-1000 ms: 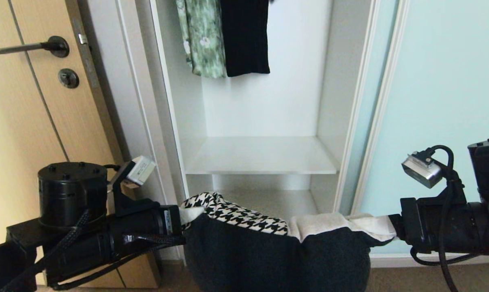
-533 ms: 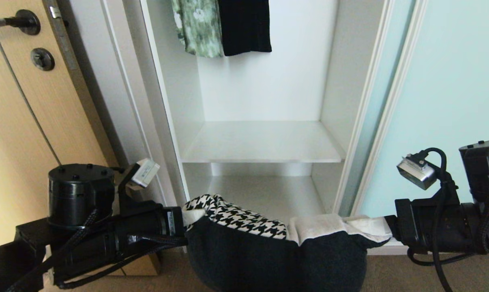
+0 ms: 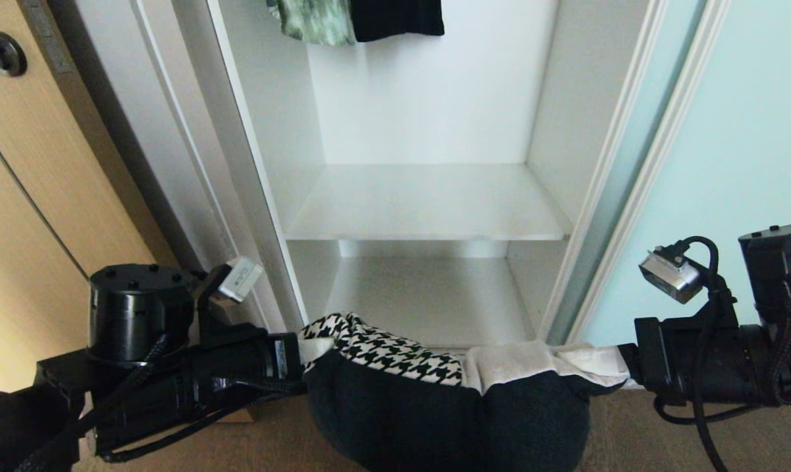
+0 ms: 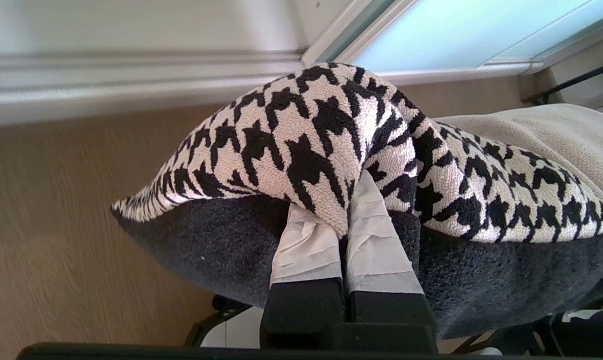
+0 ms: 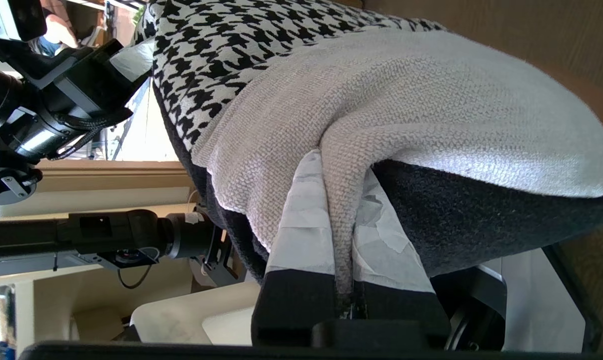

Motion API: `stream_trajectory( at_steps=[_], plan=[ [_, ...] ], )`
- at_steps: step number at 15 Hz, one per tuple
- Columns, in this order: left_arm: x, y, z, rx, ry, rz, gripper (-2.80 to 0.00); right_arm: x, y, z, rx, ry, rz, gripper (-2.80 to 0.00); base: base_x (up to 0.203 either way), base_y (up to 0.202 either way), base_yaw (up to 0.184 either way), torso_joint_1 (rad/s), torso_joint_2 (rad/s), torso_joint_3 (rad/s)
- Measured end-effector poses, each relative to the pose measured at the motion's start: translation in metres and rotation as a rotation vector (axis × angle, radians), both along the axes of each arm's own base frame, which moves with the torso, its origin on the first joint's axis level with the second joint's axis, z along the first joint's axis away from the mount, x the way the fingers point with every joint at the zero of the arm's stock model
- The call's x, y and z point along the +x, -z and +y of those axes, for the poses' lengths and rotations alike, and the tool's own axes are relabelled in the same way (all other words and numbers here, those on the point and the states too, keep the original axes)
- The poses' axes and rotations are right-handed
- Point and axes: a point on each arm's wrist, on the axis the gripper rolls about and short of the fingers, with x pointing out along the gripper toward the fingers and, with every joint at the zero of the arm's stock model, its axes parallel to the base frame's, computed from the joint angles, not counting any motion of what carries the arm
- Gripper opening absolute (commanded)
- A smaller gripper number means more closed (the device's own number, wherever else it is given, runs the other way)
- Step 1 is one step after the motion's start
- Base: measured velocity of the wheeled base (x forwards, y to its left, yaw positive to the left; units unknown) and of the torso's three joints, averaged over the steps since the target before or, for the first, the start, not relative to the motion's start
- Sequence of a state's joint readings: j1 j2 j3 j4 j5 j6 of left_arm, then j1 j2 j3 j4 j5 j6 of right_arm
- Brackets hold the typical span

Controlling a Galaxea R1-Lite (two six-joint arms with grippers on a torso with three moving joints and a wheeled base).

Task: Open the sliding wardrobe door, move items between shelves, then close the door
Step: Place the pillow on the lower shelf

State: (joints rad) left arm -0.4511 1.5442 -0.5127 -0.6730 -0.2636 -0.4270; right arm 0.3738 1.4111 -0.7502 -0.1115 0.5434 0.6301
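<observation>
Both arms carry a cushion at the bottom centre of the head view, in front of the open wardrobe. The left gripper (image 4: 344, 210) is pinched tight on the houndstooth part (image 4: 306, 135) at the cushion's left end, and the right gripper (image 5: 339, 200) is clamped on a fold of the beige woven part (image 5: 406, 100) at the right end. The thick dark fleece (image 3: 435, 426) back hangs below in a deep sag between them, so this load looks soft, floppy and fairly bulky, not fragile. Holding both ends seems right, though each pinch catches a fold of the cover only, so the cushion could slip. The two shelves (image 3: 428, 203) sit bare in mid-frame, and the sliding wardrobe door (image 3: 750, 164) stands pushed aside at the right
</observation>
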Motion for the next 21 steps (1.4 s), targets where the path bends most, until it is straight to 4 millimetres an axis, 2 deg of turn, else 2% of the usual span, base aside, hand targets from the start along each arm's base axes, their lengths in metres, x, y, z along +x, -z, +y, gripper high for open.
stream_trajectory(
  at_steps=[21],
  plan=[
    [0.0050,0.0070,-0.0020,0.008,-0.004,0.029,-2.80,0.0036,0.0037,0.0015,-0.005,-0.003,0.014,-2.80,0.000,0.000,0.000,0.003,0.00,-0.198]
  ],
)
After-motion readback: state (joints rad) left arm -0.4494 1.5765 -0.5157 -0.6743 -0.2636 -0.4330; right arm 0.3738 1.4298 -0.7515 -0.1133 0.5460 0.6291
